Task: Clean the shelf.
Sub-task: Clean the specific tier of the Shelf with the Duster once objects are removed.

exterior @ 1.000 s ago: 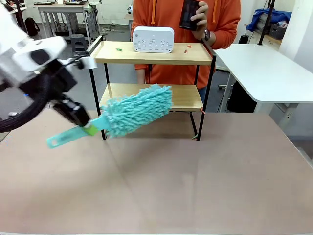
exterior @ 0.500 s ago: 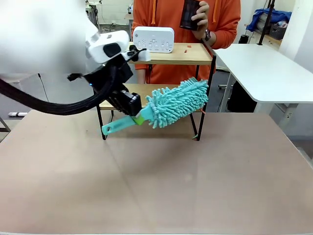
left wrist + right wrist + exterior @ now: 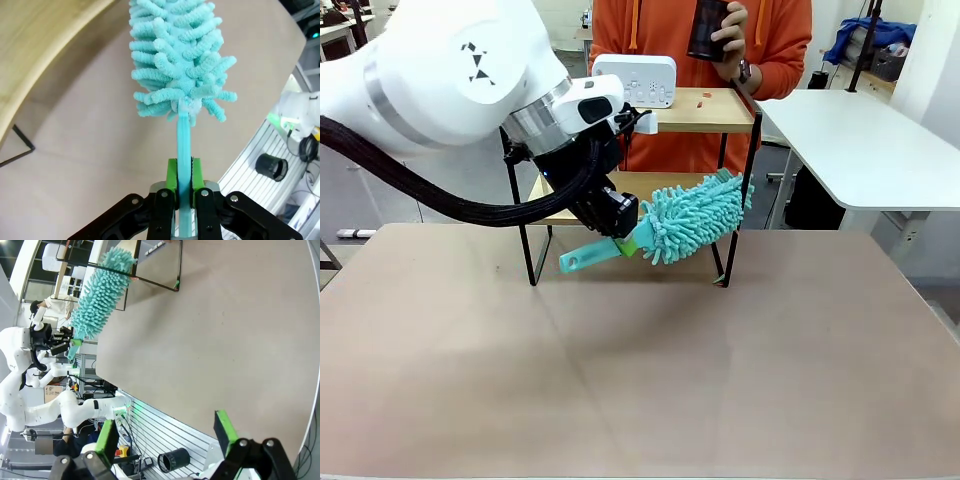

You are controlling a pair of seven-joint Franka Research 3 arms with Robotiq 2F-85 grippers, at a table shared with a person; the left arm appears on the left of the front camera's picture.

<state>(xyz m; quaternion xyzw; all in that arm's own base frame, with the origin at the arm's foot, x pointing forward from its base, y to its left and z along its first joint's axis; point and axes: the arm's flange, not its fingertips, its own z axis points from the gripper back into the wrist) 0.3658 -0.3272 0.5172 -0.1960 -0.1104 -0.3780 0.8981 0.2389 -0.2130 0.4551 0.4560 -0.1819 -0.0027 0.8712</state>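
**Duster swept right along the lower board**

My left gripper (image 3: 623,240) pinches the flat handle of the fluffy teal microfibre duster (image 3: 695,215). Since half a second ago the head has slid right, to the lower board's right end. The arm crosses in front of the two-tier light-wood shelf in a black metal frame (image 3: 690,112), which stands at the table's far edge. My right gripper (image 3: 166,436) is spread wide.
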